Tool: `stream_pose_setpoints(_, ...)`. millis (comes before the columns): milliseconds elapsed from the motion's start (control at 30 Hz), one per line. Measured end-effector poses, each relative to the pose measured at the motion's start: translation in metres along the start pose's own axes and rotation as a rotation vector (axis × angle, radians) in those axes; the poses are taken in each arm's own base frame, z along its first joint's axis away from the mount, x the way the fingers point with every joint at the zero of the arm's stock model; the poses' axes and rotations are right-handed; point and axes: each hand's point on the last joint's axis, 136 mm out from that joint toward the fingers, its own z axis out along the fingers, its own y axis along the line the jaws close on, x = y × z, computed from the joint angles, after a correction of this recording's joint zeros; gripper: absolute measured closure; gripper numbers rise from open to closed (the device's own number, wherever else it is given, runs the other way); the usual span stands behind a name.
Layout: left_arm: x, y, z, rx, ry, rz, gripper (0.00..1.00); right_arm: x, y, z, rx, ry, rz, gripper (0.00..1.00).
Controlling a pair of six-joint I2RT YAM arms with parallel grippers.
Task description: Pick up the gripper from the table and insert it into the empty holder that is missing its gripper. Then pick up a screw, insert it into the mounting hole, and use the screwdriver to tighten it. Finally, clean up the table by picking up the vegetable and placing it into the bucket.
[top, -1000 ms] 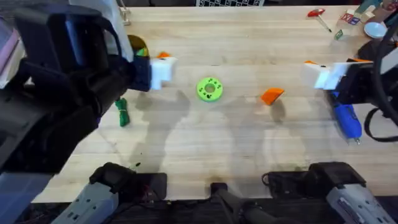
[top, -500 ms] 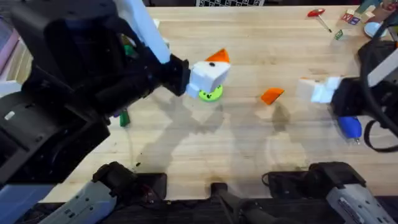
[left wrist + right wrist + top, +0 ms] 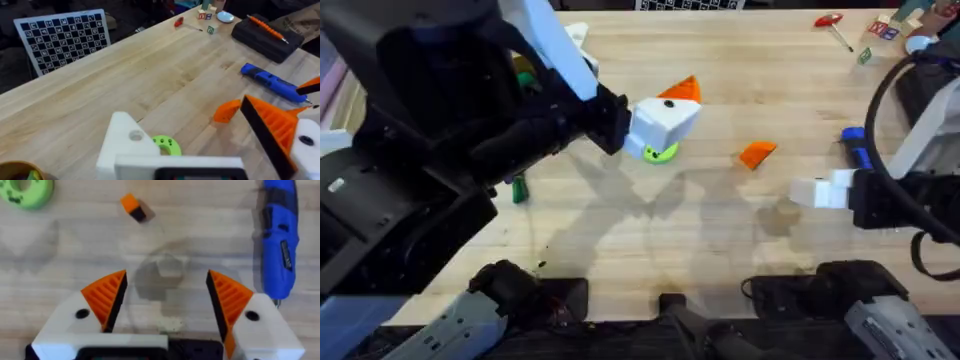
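Orange gripper (image 3: 757,153) lies loose mid-table, betw. green disc (image 3: 660,150) and blue screwdriver (image 3: 278,237). Left gripper (image 3: 200,145) hovers over the disc, one white holder (image 3: 125,145) bare, no pad, holding nothing. Right gripper (image 3: 165,297) spread wide, empty, above bare wood. Vegetable (image 3: 518,188) near left edge.

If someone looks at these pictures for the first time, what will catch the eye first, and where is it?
The left arm looms large and dark over the table's left half, and its white claw, with one orange pad and one bare holder, hangs over the lime-green disc. Right of the middle, a small orange gripper lies alone on the bare wood. At the right edge lies the blue screwdriver, and the right claw hangs open nearby.
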Motion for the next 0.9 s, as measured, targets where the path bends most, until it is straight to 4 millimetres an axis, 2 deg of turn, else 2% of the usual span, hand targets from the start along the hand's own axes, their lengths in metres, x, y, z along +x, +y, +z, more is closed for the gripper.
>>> stream_pose_setpoints(300,-0.022,-0.001,0.006,0.013,-0.118,0.071,0.016,0.000,0.000,0.000,0.000,0.000,0.000,0.032)
stream_pose_setpoints(367,-0.018,-0.002,0.003,0.014,-0.169,0.091,0.015,0.000,0.000,0.000,0.000,0.000,0.000,0.031)
stream_pose_setpoints(533,0.009,-0.007,-0.017,0.013,-0.326,0.137,0.015,0.000,0.000,0.000,0.000,0.000,0.000,0.034)
stream_pose_setpoints(633,0.036,-0.010,-0.030,0.015,-0.393,0.147,0.015,0.000,0.000,0.000,0.000,0.000,0.000,0.031)
stream_pose_setpoints(833,0.084,-0.011,-0.040,0.021,-0.419,0.125,0.016,0.000,0.000,0.000,0.000,0.000,0.000,0.032)
stream_pose_setpoints(900,0.090,-0.011,-0.043,0.019,-0.417,0.117,0.015,0.000,0.000,0.000,0.000,0.000,0.000,0.032)
